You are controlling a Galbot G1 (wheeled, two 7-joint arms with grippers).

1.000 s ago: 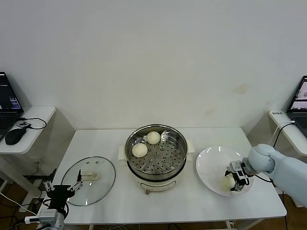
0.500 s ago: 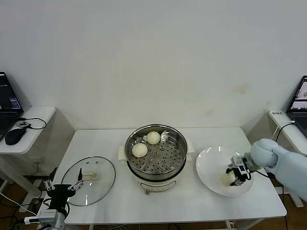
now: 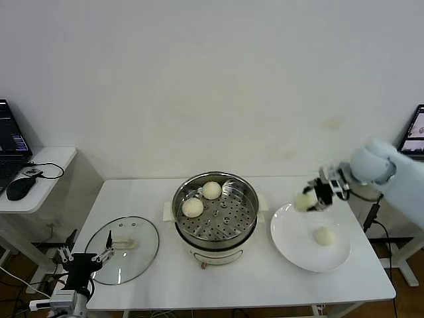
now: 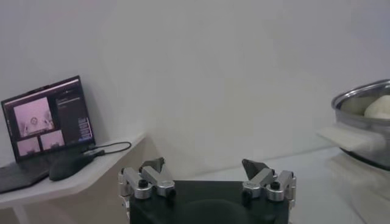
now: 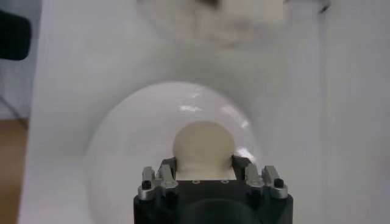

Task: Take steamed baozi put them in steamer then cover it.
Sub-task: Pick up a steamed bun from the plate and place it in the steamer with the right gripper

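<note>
My right gripper [image 3: 308, 199] is shut on a cream-white baozi [image 3: 301, 202] and holds it in the air over the far left rim of the white plate [image 3: 291, 245]. The right wrist view shows this baozi [image 5: 203, 143] squeezed between the fingers [image 5: 169, 164]. Another baozi [image 3: 323, 236] lies on the plate. Two baozi [image 3: 211, 190] [image 3: 193, 207] sit on the perforated tray of the steamer [image 3: 215, 232] at the table's middle. The glass cover [image 3: 122, 240] lies flat on the table's left. My left gripper [image 3: 83, 257] hangs open above the front left corner.
A side desk on the left carries a laptop [image 4: 46, 119] and a mouse [image 3: 20, 187]. Another laptop [image 3: 415, 132] stands at the far right. The steamer's rim [image 4: 365, 100] shows beyond the left gripper [image 4: 204, 173].
The right gripper closed on a baozi on the plate, then lifted it up and left toward the steamer. One baozi stays on the plate. The left arm has barely moved.
</note>
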